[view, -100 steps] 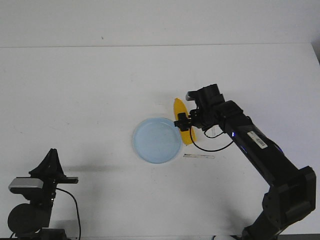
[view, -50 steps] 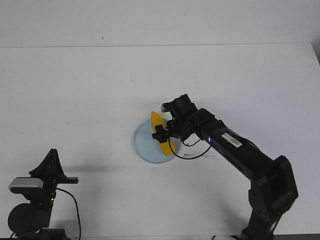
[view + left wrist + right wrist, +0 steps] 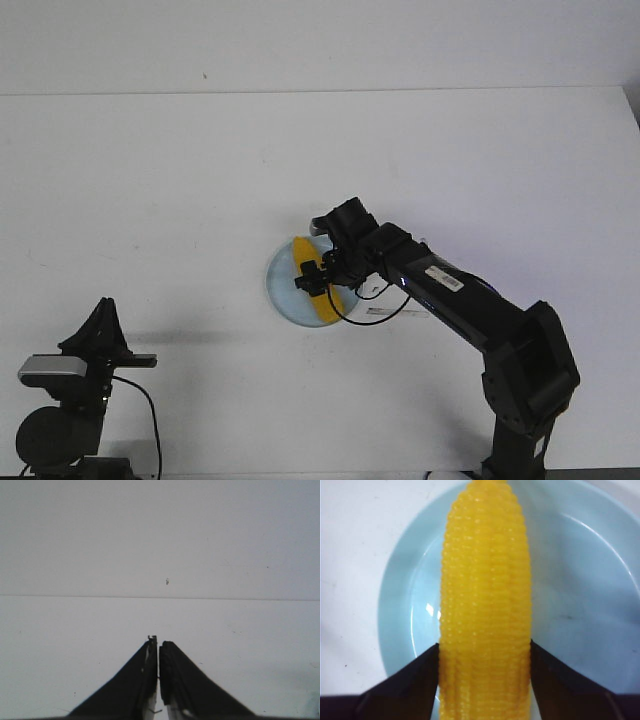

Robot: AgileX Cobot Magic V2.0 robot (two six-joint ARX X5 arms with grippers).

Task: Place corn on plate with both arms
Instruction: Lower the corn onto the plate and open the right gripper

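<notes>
Corn [image 3: 314,281] in right tool [image 3: 312,282] over plate [image 3: 283,291].

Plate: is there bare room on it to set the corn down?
Yes. The plate shows bare blue on both sides of the corn, which the right hand holds over its middle. The left hand is parked far away.

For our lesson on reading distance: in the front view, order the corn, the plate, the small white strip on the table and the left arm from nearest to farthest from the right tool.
1. Corn, held in the right tool.
2. Plate, under it.
3. White strip, on the table beside the plate.
4. Left arm, far at the near left corner.
</notes>
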